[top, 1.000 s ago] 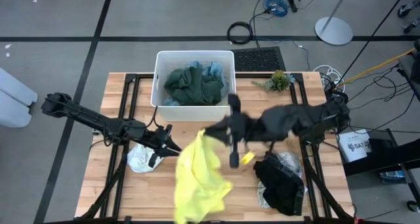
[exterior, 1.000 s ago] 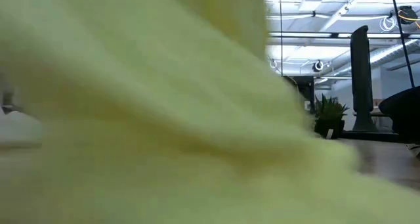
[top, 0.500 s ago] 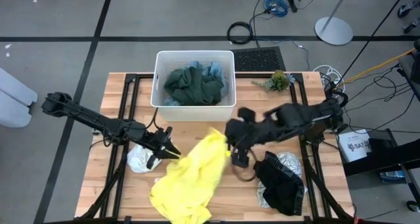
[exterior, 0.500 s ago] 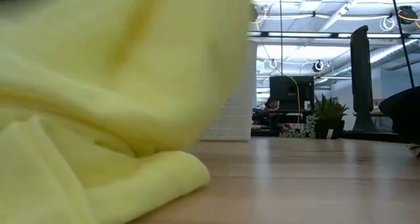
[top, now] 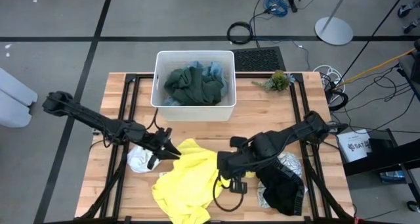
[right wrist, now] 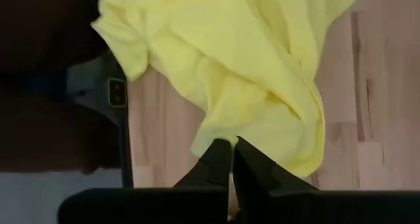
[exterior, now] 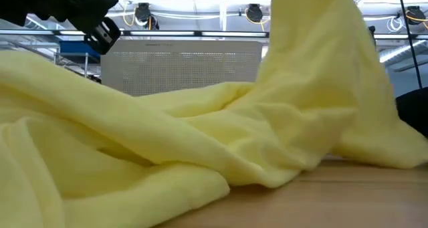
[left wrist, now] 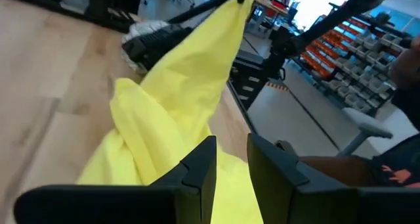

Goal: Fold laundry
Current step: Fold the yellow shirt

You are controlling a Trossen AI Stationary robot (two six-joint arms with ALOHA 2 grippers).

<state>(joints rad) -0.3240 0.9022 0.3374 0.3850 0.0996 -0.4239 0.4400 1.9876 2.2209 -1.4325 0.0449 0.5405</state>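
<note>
One yellow garment (top: 187,188), one gripper gripping it: right gripper (top: 223,174)

**Count of cloths, tub, plant and arms around the white tub**

One white tub (top: 157,79) stands on the table. In the tub: one dark green garment (top: 193,85) and one light blue garment (top: 215,70). Out of the tub: one yellow garment (top: 187,188), one small white cloth (top: 139,158), one black garment (top: 283,188), one patterned grey-white cloth (top: 289,161). Beside the tub: one small plant (top: 278,80). Two arms.
</note>
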